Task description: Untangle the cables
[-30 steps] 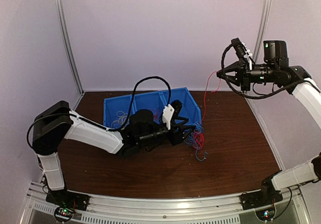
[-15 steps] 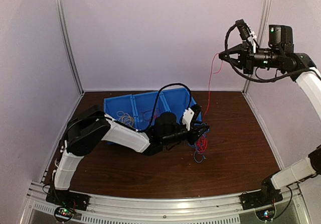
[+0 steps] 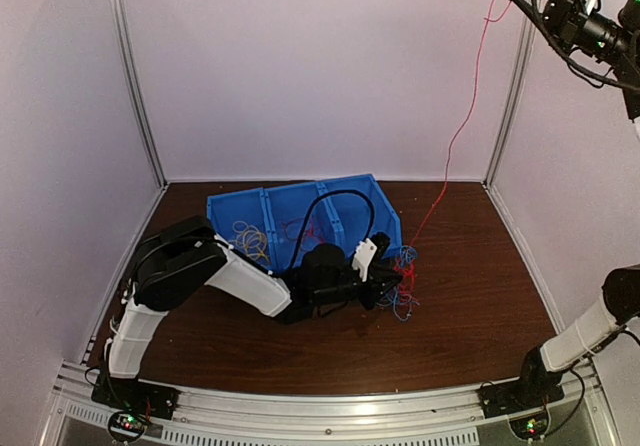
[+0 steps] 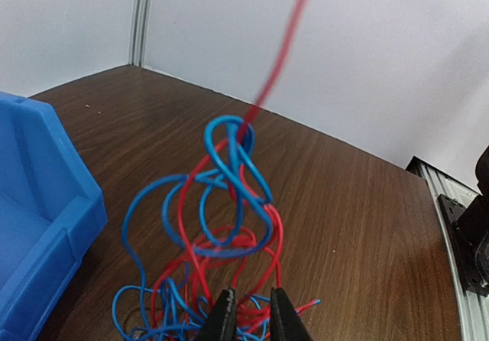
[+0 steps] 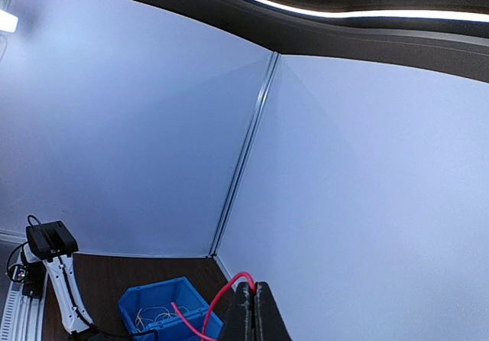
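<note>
While the right gripper (image 5: 254, 297), high up by the corner post, pinches one red cable (image 3: 455, 136) between closed fingers, that strand slants down to the tangle of red and blue cables (image 4: 229, 226) lying on the brown table (image 3: 480, 296), just beside the blue bin (image 3: 290, 187). Low over the table, the left gripper (image 4: 251, 304) has its jaws drawn close around strands at the tangle's near edge
</note>
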You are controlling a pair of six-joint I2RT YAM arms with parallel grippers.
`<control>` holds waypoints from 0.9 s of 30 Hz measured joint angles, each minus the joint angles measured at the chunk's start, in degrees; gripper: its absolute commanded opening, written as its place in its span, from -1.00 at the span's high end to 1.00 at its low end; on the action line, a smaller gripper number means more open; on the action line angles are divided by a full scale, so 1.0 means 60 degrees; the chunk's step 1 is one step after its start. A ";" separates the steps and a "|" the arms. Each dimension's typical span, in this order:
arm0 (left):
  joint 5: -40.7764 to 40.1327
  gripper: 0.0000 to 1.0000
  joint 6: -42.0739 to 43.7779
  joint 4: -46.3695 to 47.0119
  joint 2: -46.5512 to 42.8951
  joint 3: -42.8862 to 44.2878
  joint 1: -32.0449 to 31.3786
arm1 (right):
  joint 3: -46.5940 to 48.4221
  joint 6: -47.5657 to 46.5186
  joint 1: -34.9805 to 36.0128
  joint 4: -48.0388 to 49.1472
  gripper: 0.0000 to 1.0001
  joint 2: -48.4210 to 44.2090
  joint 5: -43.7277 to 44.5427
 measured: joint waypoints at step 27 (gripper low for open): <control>0.0233 -0.12 0.0313 0.1377 -0.2597 -0.1235 -0.0026 | -0.8116 -0.2725 -0.0138 -0.1413 1.00 -0.2175 0.0645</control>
